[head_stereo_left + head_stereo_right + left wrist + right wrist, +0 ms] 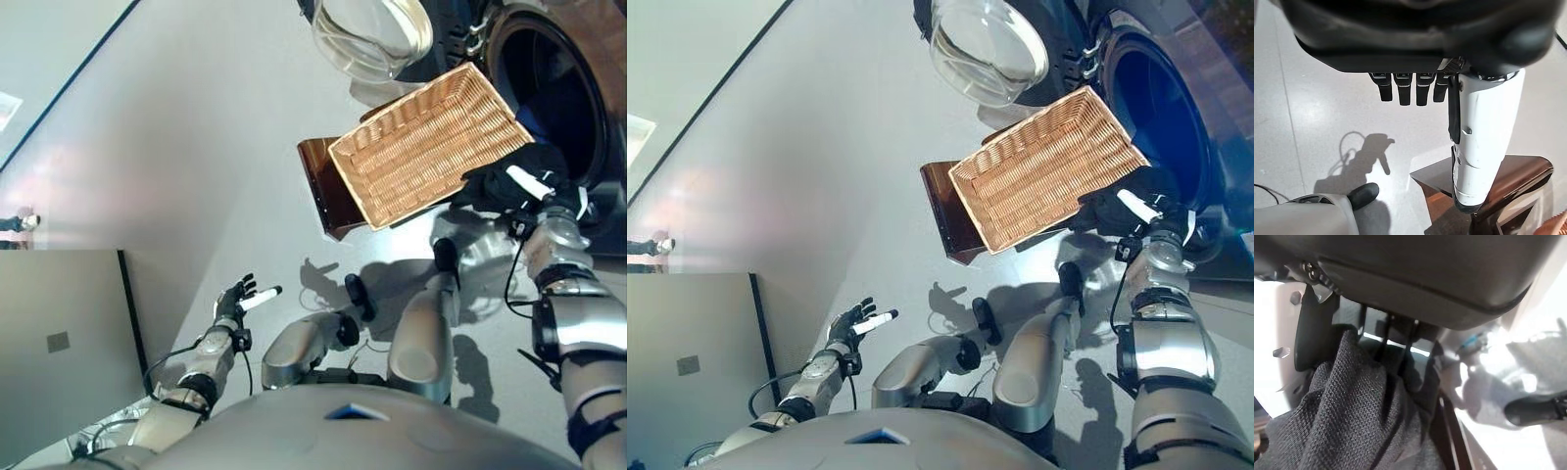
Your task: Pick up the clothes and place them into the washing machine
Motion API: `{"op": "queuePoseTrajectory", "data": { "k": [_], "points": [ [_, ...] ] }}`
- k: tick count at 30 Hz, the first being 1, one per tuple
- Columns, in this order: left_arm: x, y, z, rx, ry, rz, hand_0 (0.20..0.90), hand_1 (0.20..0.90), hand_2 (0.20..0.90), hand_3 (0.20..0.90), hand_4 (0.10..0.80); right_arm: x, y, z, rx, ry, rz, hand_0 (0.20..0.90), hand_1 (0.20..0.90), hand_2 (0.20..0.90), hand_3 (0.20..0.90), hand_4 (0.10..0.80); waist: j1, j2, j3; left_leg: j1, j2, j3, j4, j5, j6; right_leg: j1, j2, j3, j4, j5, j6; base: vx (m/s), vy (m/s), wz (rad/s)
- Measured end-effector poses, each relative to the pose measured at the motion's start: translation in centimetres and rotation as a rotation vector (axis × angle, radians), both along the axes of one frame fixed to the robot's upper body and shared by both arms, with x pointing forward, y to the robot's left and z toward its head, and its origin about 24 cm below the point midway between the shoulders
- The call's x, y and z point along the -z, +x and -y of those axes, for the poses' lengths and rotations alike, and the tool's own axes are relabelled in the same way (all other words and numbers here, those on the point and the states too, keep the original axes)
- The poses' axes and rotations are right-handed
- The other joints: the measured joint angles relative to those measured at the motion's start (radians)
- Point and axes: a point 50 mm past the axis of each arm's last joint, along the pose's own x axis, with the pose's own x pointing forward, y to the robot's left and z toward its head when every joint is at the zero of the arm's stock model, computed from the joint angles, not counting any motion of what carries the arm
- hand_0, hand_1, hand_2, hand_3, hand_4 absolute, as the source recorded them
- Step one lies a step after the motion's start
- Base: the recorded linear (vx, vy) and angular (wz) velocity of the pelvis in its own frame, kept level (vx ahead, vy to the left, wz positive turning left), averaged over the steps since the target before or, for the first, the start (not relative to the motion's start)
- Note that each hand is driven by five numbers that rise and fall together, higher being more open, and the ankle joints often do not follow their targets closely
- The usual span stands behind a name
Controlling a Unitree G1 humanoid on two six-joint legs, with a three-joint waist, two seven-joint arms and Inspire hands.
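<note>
Right hand clutches dark clothing in its fingers beside the washing machine opening; wicker basket on a brown stool sits at one o'clock; left hand released, fingers straight, over the floor.

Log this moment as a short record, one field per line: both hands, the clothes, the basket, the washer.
right hand: shut on a dark garment, held beside the washer opening
left hand: open, holding nothing, low at the robot's left side above the floor
wicker basket: empty, resting on a brown stand
washing machine: door swung open, drum dark inside
task state: garment not yet inside the drum
</note>
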Motion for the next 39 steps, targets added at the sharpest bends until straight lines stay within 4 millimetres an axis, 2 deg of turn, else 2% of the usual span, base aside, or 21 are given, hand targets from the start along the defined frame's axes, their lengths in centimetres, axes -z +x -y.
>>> {"op": "queuePoseTrajectory", "data": {
  "k": [9, 12, 17, 19, 21, 25, 27, 30, 39],
  "points": [
    [0.0, -0.1, 0.3, 0.0, -0.009, -0.002, 0.9, 0.9, 0.9, 0.9, 0.8, 0.0, -0.1, 0.1, 0.001, -0.004, -0.002, 0.2, 0.2, 0.2, 0.2, 0.3, 0.0, 0.01, -0.008, 0.007, -0.002, -0.002, 0.001, 0.001, -0.002, -0.002, -0.001, -0.003, 0.017, -0.009, 0.004, -0.001, -0.004, 0.0],
    [0.0, 0.0, 0.8, -0.004, -0.024, 0.001, 0.9, 0.9, 0.9, 0.9, 0.8, 0.5, -0.9, 0.2, 0.007, -0.016, 0.002, 0.2, 0.2, 0.2, 0.2, 0.3, 0.0, 0.007, -0.006, 0.009, 0.003, -0.017, 0.007, 0.001, -0.002, 0.01, -0.001, -0.019, 0.022, -0.015, 0.001, 0.012, -0.051, 0.11],
    [0.1, 0.0, 0.9, 0.002, -0.021, -0.004, 0.9, 0.9, 0.9, 0.9, 0.8, 1.4, -1.4, -0.1, 0.017, -0.019, -0.016, 0.2, 0.2, 0.2, 0.2, 0.3, 0.003, -0.021, -0.003, 0.023, 0.008, -0.032, 0.016, 0.001, -0.002, 0.021, 0.002, -0.031, 0.05, -0.033, -0.003, 0.0, -0.023, 0.07],
    [0.1, 0.0, 0.8, -0.009, -0.011, -0.004, 0.9, 0.9, 0.9, 0.9, 0.8, 2.2, -1.8, -0.5, 0.026, -0.021, -0.04, 0.2, 0.2, 0.2, 0.2, 0.3, 0.004, -0.044, -0.006, 0.032, 0.011, -0.052, 0.02, 0.001, -0.002, 0.044, 0.001, -0.048, 0.047, -0.035, -0.004, 0.024, -0.067, 0.15],
    [0.1, -0.1, 0.4, -0.027, 0.003, -0.008, 0.9, 0.9, 0.9, 0.9, 0.8, 3.6, -2.5, -1.2, 0.036, 0.0, -0.071, 0.2, 0.2, 0.2, 0.2, 0.3, 0.021, -0.093, -0.02, 0.04, 0.017, -0.062, 0.02, 0.002, -0.005, 0.054, 0.004, -0.062, 0.046, -0.039, -0.008, 0.058, -0.08, 0.15],
    [0.6, -1.7, -0.9, -0.073, 0.034, -0.058, 0.9, 0.9, 0.9, 0.9, 0.8, 7.9, -4.8, -4.7, 0.064, 0.147, -0.063, 0.2, 0.2, 0.2, 0.2, 0.3, 0.029, -0.209, -0.068, 0.052, 0.035, -0.093, 0.004, 0.011, -0.018, 0.089, 0.01, -0.113, 0.016, -0.037, -0.012, 0.085, -0.037, 0.17],
    [1.1, -2.9, -1.2, -0.073, 0.052, -0.104, 0.9, 0.9, 0.9, 0.9, 0.8, 9.3, -5.7, -6.1, 0.055, 0.182, -0.074, 0.2, 0.2, 0.2, 0.2, 0.3, 0.027, -0.245, -0.078, 0.073, 0.04, -0.095, -0.012, 0.013, -0.021, 0.124, 0.009, -0.135, -0.021, -0.029, -0.017, 0.103, -0.009, 0.01],
    [1.2, -3.6, -1.8, -0.087, 0.07, -0.124, 0.9, 0.9, 0.9, 0.9, 0.8, 10.5, -6.8, -7.0, 0.063, 0.208, -0.106, 0.2, 0.2, 0.2, 0.2, 0.3, 0.031, -0.268, -0.103, 0.097, 0.036, -0.098, -0.032, 0.014, -0.021, 0.159, 0.008, -0.141, -0.061, -0.018, -0.015, 0.061, 0.013, 0.02],
    [1.2, -4.1, -2.8, -0.079, 0.106, -0.136, 0.9, 0.9, 0.9, 0.9, 0.8, 10.5, -6.7, -6.9, 0.081, 0.233, -0.089, 0.2, 0.2, 0.2, 0.2, 0.3, 0.058, -0.28, -0.122, 0.118, 0.04, -0.113, -0.046, 0.017, -0.016, 0.205, 0.013, -0.162, -0.097, 0.006, -0.018, 0.055, -0.003, 0.06]
  ]
}}
